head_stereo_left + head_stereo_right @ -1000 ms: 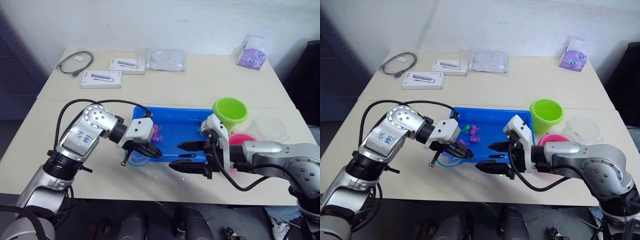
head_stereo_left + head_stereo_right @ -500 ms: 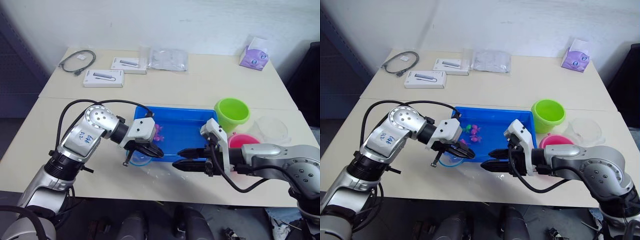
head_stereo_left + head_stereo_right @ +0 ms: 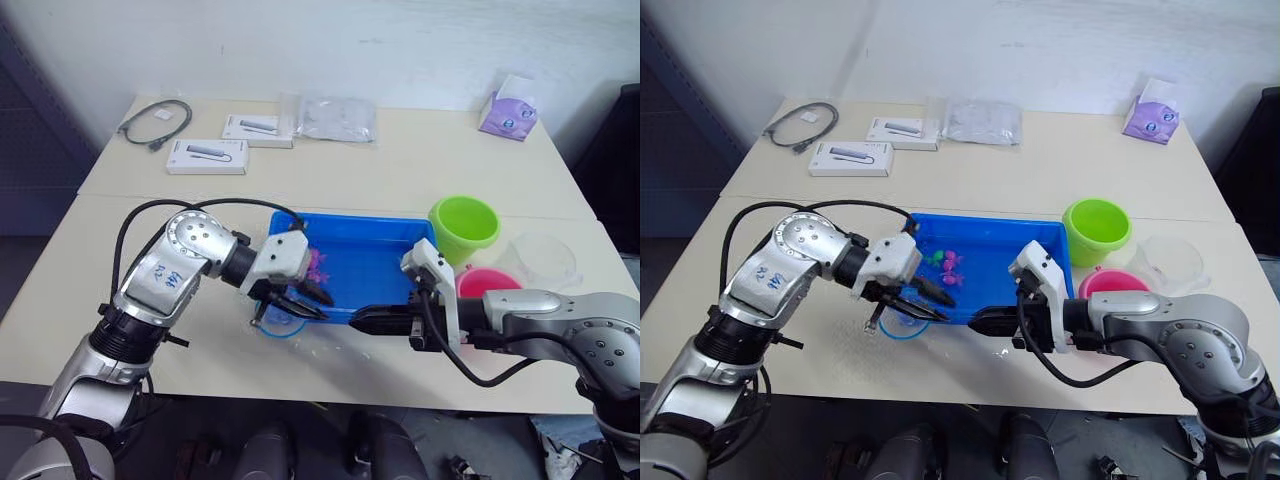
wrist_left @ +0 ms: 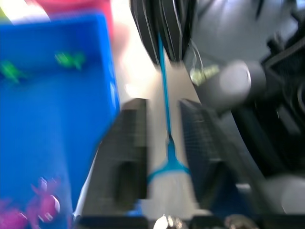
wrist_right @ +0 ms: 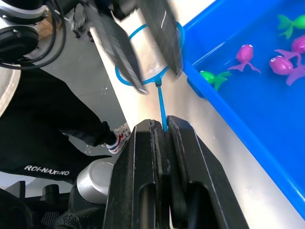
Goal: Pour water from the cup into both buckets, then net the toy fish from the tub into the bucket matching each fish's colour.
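The net (image 3: pixel 283 327) is held up above the table just in front of the blue tub (image 3: pixel 350 219), its light blue hoop (image 5: pixel 143 62) flat and its thin handle (image 4: pixel 166 124) pointing right. My right gripper (image 3: pixel 360 319) is shut on the handle's end (image 5: pixel 162 107). My left gripper (image 3: pixel 308 300) hovers open over the hoop, the handle running between its fingers (image 4: pixel 131 138) without touching. Magenta and green toy fish (image 3: pixel 945 263) lie in the tub. The green bucket (image 3: pixel 464 228), the pink bucket (image 3: pixel 483 282) and the clear cup (image 3: pixel 541 258) stand to the tub's right.
At the back of the table lie a grey cable (image 3: pixel 155 122), two white boxes (image 3: pixel 205 157) (image 3: pixel 258 128), a clear plastic bag (image 3: pixel 335 118) and a purple pack (image 3: pixel 508 108). The table's front edge runs just below both grippers.
My right gripper has closed on the net's handle. My left gripper, shut on the net before, has opened and let go of it.
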